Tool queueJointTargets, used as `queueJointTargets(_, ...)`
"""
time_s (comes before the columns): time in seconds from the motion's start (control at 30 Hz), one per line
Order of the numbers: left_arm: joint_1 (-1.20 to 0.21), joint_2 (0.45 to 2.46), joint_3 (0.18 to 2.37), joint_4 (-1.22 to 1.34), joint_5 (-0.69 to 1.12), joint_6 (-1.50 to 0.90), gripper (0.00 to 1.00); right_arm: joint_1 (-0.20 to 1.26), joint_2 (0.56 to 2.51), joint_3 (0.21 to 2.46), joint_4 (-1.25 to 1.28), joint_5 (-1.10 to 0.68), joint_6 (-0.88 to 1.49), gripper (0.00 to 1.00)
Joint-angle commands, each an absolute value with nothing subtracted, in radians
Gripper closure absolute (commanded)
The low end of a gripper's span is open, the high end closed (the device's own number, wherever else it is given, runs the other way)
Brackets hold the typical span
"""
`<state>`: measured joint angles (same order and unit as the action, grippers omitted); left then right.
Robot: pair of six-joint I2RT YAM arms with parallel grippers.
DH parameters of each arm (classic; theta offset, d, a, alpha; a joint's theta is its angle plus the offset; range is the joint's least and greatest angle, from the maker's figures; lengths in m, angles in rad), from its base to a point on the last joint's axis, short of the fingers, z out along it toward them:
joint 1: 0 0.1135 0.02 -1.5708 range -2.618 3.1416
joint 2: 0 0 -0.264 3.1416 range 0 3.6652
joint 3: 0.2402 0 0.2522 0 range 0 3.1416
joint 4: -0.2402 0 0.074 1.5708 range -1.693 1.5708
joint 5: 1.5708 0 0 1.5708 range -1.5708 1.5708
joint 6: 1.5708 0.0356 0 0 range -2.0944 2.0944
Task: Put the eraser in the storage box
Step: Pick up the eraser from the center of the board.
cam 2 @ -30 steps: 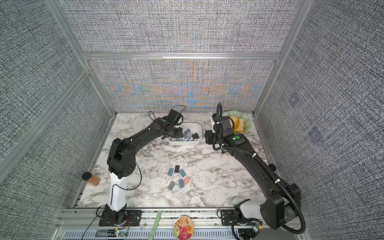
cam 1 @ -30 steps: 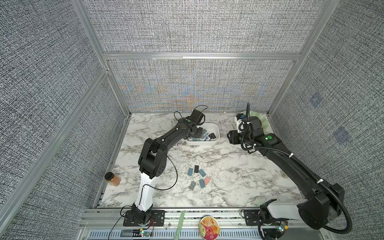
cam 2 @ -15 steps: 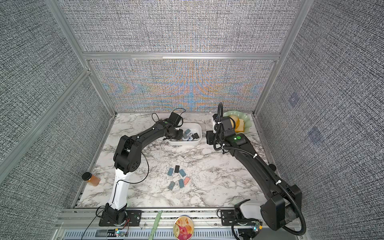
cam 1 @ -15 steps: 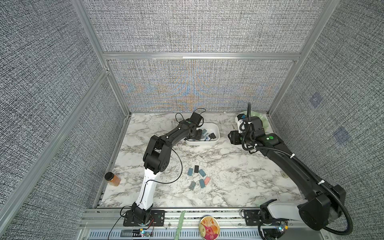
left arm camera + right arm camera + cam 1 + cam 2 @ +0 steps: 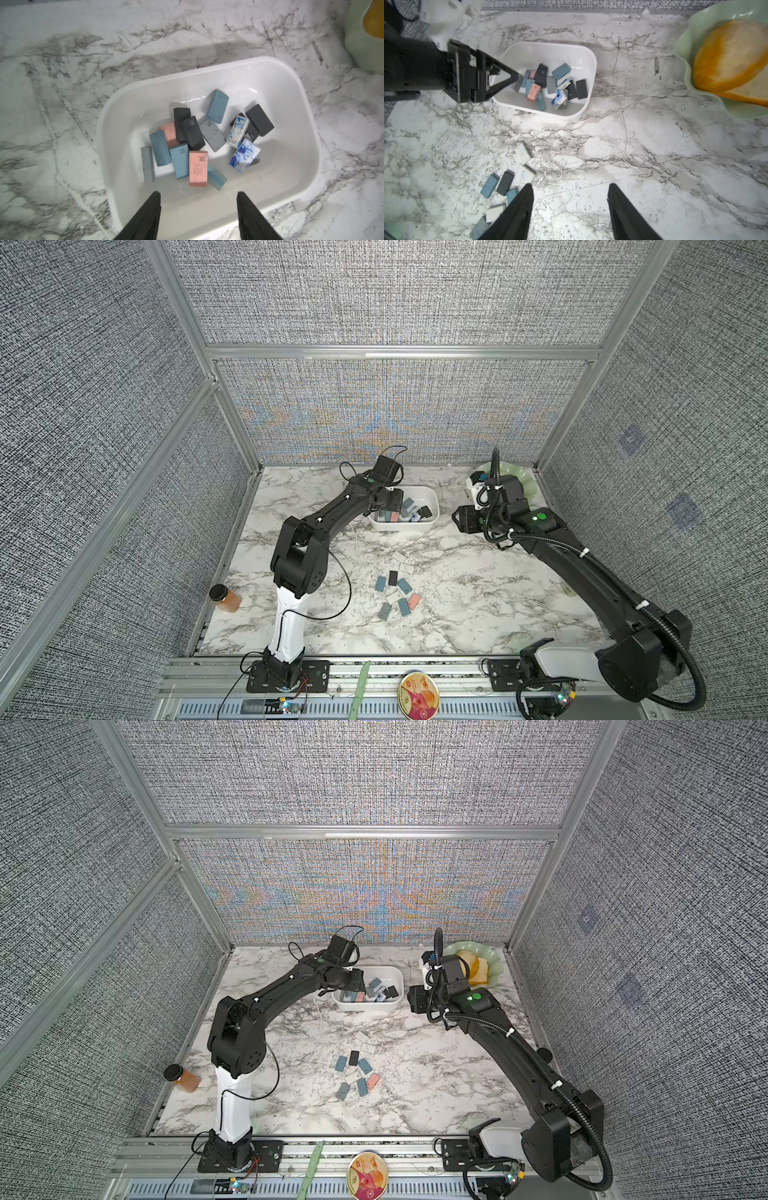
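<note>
Left gripper (image 5: 197,194) spread, empty, over white rounded plastic storage box (image 5: 228,62). Inside it: pink speckled eraser (image 5: 198,168), black eraser (image 5: 192,133) and blue eraser (image 5: 180,161), each printed "4B". Right gripper (image 5: 570,187) spread, empty. Loose erasers (image 5: 395,593) on marble tabletop (image 5: 478,593), 6 o'clock of box.

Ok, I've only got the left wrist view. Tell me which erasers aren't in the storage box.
Observer: A cluster of loose erasers lies on the marble table, nearer the arm bases than the storage box.
Operator: Give me the right gripper.
Observer: The right gripper is open and empty, hovering beside the storage box on its right.
Operator: Report anything else out there.
Observer: A small orange jar with a black lid sits at the table's left edge.
</note>
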<state>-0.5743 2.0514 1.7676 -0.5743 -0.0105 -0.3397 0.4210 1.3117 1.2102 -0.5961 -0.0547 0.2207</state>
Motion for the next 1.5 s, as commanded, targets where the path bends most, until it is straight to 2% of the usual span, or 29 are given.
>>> queueJointTargets(0.0,-0.574,1.955,1.710,-0.517,-0.031,-0.351,0.40,0.452,1.305,1.193,-0.617,-0.103,0.203,0.39)
queueJointTargets(0.23,-0.574,1.699,1.491,-0.404,-0.051,-0.386,0.40,0.572,1.366,1.151,-0.622,-0.110,0.184,0.36)
queueJointTargets(0.47,-0.575,1.431,1.249,-0.302,-0.074,-0.427,0.40,0.667,1.513,1.187,-0.576,-0.118,0.166,0.35)
queueJointTargets(0.93,-0.575,0.960,0.842,-0.183,-0.197,-0.517,0.40,0.740,1.793,1.318,-0.530,-0.124,0.115,0.31)
queueJointTargets(1.2,-0.574,0.774,0.715,-0.187,-0.281,-0.540,0.40,0.768,1.898,1.338,-0.505,-0.097,0.093,0.31)
queueJointTargets(1.47,-0.574,0.673,0.668,-0.201,-0.308,-0.536,0.40,0.777,1.931,1.326,-0.439,0.006,0.083,0.31)
